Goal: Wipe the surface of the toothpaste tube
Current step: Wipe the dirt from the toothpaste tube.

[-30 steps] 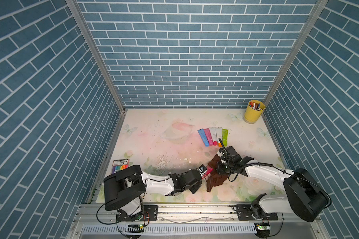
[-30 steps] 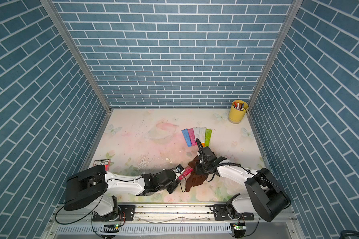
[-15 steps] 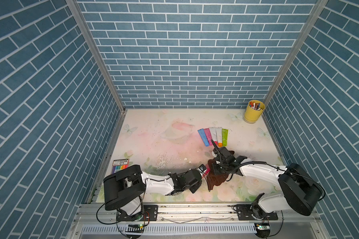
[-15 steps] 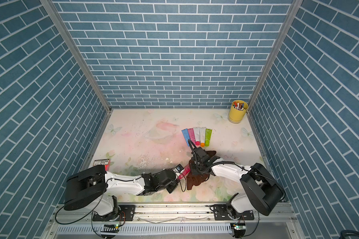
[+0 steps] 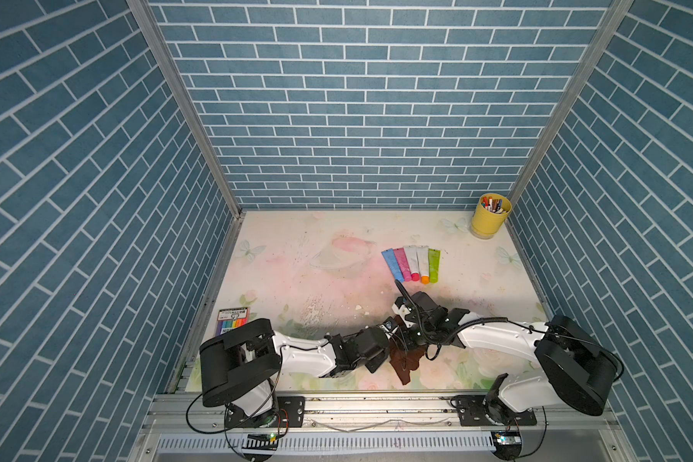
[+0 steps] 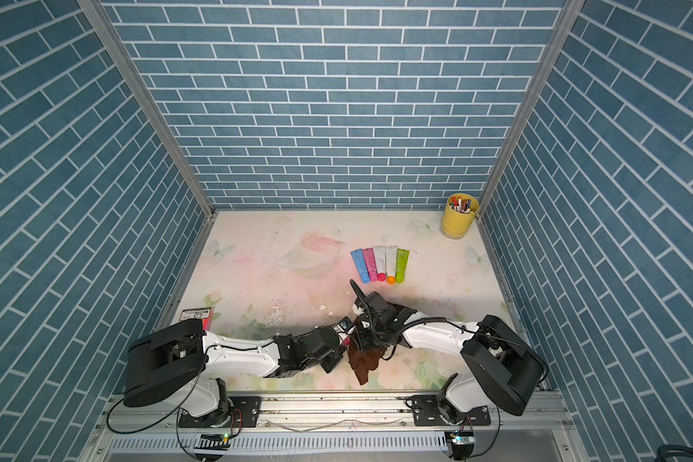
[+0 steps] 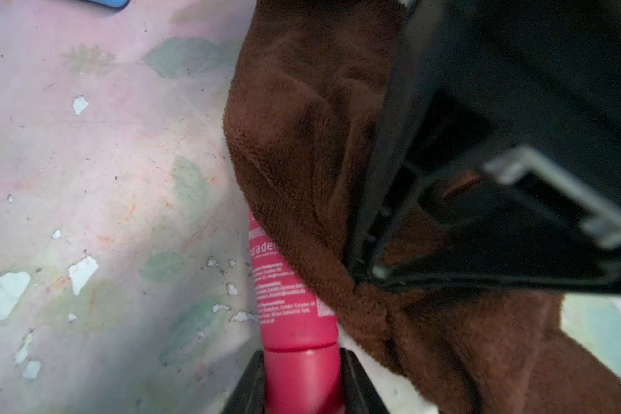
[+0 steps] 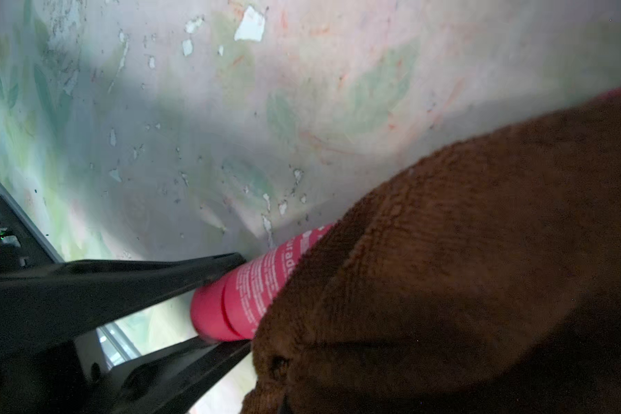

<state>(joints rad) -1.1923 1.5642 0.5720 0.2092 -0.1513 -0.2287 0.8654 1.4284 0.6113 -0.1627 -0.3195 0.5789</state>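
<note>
Your left hand (image 7: 302,383) clamps the toothpaste tube (image 7: 291,304) by its cap end, lower centre of the left wrist view. Your right hand (image 7: 366,276) pinches the brown cloth (image 7: 302,125) draped over it. Likely risk: cloth drag could twist the tube loose. The desk (image 5: 297,280) is chipped and floral; blue brick walls (image 5: 357,120) surround it.

ARMS: white-shelled left arm (image 5: 305,356) and right arm (image 5: 497,336), bulky black joint housings (image 5: 237,364) | CABLES: ribbed black hose (image 5: 491,319) along right arm, thin black wires (image 5: 188,416) at bases | GRIPPER: left gripper (image 7: 302,390), black tapered plastic fingers (image 7: 248,394)
</note>
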